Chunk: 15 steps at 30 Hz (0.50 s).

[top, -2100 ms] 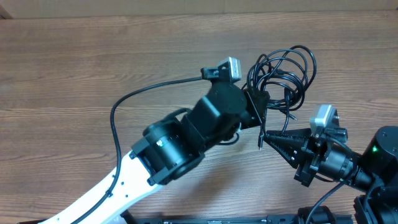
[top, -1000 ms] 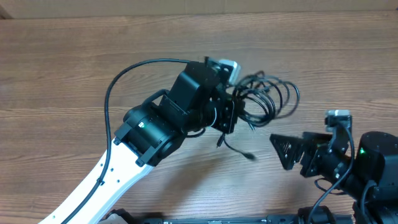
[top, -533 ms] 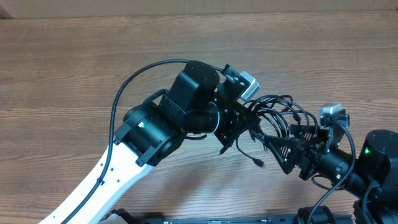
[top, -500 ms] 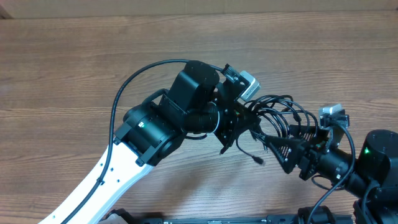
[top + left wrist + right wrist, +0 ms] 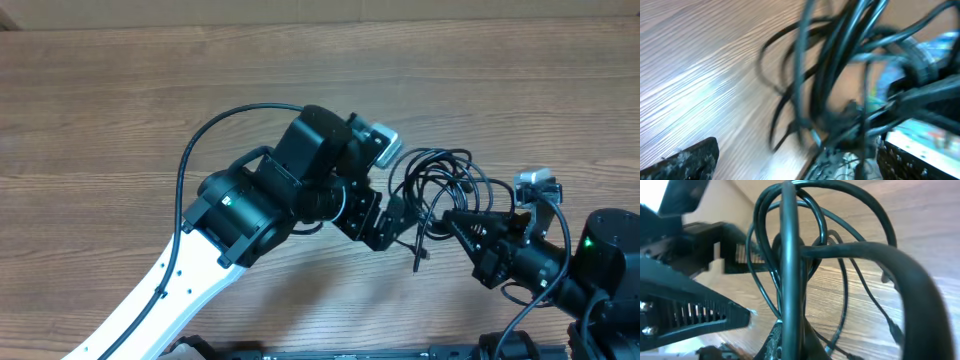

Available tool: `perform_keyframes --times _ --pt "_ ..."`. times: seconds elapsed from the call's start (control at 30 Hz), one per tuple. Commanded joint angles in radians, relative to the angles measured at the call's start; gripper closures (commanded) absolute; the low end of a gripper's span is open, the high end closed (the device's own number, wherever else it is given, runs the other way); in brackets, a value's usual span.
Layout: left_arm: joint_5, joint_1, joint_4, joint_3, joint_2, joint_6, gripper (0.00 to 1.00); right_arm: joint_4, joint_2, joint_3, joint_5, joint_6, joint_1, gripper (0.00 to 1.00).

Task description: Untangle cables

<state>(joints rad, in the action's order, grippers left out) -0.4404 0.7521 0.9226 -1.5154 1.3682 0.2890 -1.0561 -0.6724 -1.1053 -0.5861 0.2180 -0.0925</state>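
A tangle of black cables (image 5: 441, 178) lies bunched between the two arms, right of the table's middle. My right gripper (image 5: 458, 218) is shut on strands at the bundle's lower right; in the right wrist view the jaws (image 5: 796, 339) pinch a thick cable (image 5: 790, 255) that rises straight up from them. My left gripper (image 5: 390, 218) stands open at the bundle's left edge. Its fingers (image 5: 687, 161) are spread wide in the left wrist view, with the blurred cables (image 5: 840, 75) ahead of them and nothing gripped. A loose plug end (image 5: 420, 262) hangs below the bundle.
The wooden table (image 5: 120, 110) stretches away to the left and back. The left arm's own black lead (image 5: 200, 150) arcs over the table. The left gripper's ribbed finger (image 5: 695, 316) fills the left of the right wrist view, close to the right gripper.
My left gripper has opened and let go of the bundle. My right gripper, open a second ago, has moved in and shut on the cables. The bundle has shifted down in the overhead view.
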Motion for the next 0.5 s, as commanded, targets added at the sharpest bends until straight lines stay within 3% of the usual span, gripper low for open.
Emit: perform_keyframes --times 0.0,0.2,0.37,0.47 --pt "0.186 0.001 0.061 -0.025 -0.008 0.064 0.0 -0.026 0.007 -0.006 0.142 0.1 -0.003 0.96" --pt "0.237 0.001 0.088 -0.025 -0.008 0.231 0.0 -0.025 0.007 -0.006 0.139 0.137 -0.003 0.96" --pt "0.043 0.002 -0.014 -0.026 -0.008 0.283 0.0 -0.006 0.007 -0.006 0.14 0.179 -0.003 0.96" --pt "0.039 0.001 -0.014 -0.025 -0.007 0.43 0.0 0.036 0.007 -0.006 0.14 0.248 -0.003 0.96"
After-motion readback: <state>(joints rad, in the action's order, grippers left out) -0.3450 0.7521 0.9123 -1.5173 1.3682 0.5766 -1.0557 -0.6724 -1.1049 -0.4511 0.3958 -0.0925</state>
